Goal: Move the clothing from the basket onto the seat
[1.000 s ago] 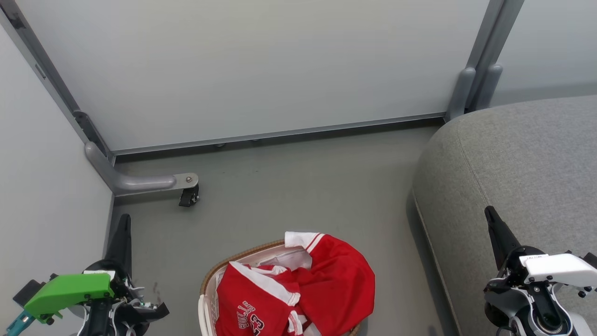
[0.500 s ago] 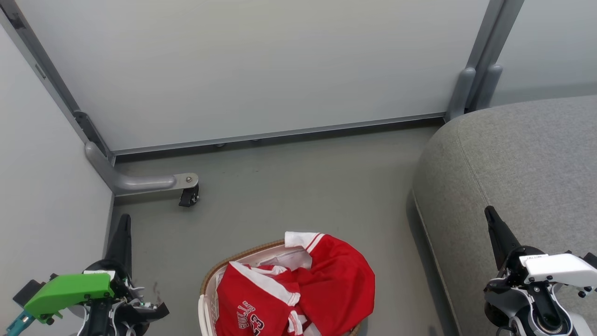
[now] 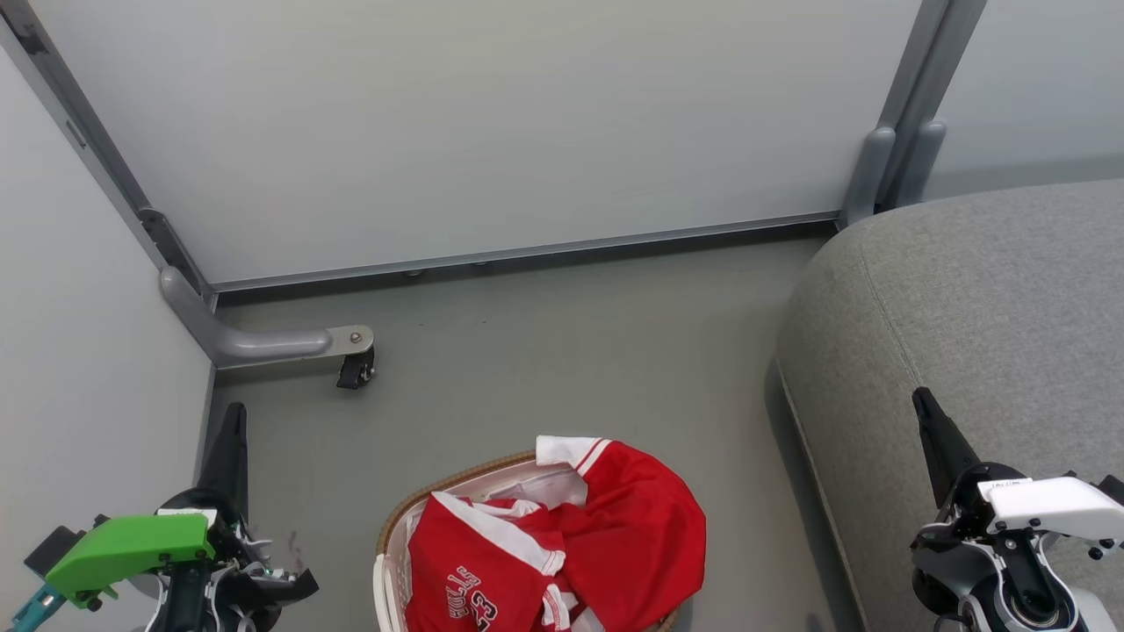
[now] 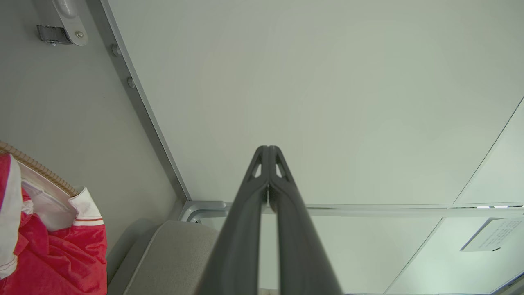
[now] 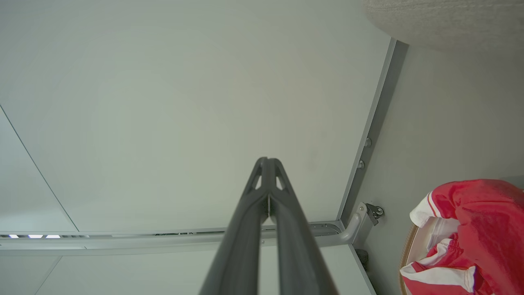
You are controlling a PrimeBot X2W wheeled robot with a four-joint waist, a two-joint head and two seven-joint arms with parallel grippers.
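Red clothing (image 3: pixel 606 535) with white stripes and lettering is heaped in the basket (image 3: pixel 457 481), whose woven rim shows at the bottom centre of the head view; one red piece hangs over its right side. The grey seat (image 3: pixel 983 307) rises on the right. My left gripper (image 3: pixel 234 416) stands shut at the lower left, well left of the basket, holding nothing. My right gripper (image 3: pixel 920 399) is shut and empty at the lower right, over the seat's front part. In the left wrist view the shut fingers (image 4: pixel 268 149) point at a panel, with clothing (image 4: pixel 49 254) at the lower left. The right wrist view shows clothing (image 5: pixel 475 229) lower right.
Pale partition panels (image 3: pixel 492 123) close off the back and the left. A grey panel foot with a black caster (image 3: pixel 355 372) sticks out onto the floor behind my left gripper. Grey floor (image 3: pixel 571 360) lies open between basket, panels and seat.
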